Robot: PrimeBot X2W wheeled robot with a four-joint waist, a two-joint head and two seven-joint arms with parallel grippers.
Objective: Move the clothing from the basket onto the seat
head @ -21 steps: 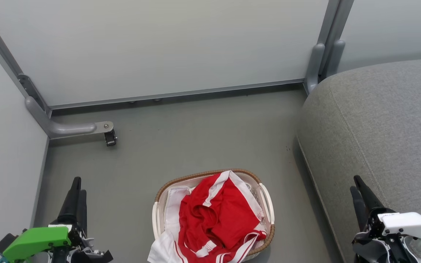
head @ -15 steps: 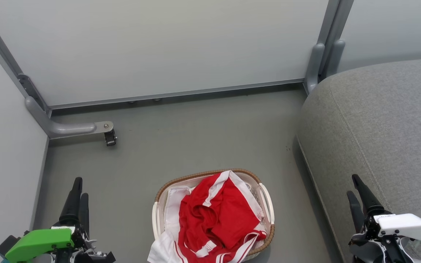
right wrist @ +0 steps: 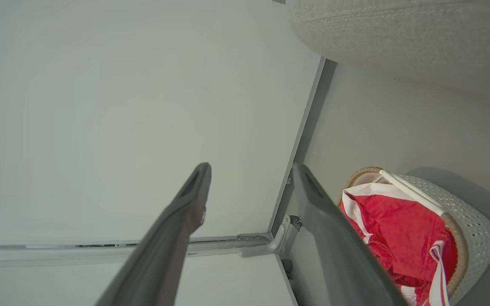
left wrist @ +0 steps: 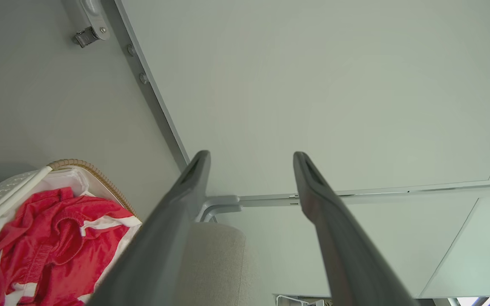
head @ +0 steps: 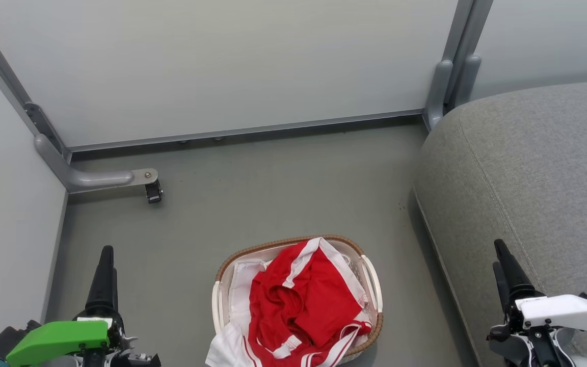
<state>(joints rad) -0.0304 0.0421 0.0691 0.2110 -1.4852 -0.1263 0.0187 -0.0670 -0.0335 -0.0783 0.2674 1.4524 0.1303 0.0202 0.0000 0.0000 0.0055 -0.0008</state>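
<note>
The red clothing with white trim lies bunched in the cream basket, which stands on the floor at the bottom centre; a white, red-striped edge hangs over its near rim. The grey seat takes up the right side. My left gripper hovers open at the lower left, well clear of the basket. My right gripper stands open at the lower right, over the seat's front edge. The left gripper has the clothing off to its side, and so does the right gripper with the clothing. Neither holds anything.
Pale partition panels wall in the back and left. A grey metal foot with a small caster juts onto the floor at the left. A grey post stands by the seat's far corner. Bare grey floor lies beyond the basket.
Both grippers have turned slightly: the left fingers now line up one behind the other, and the right gripper has only turned a little in place. Basket and clothing have not moved.
</note>
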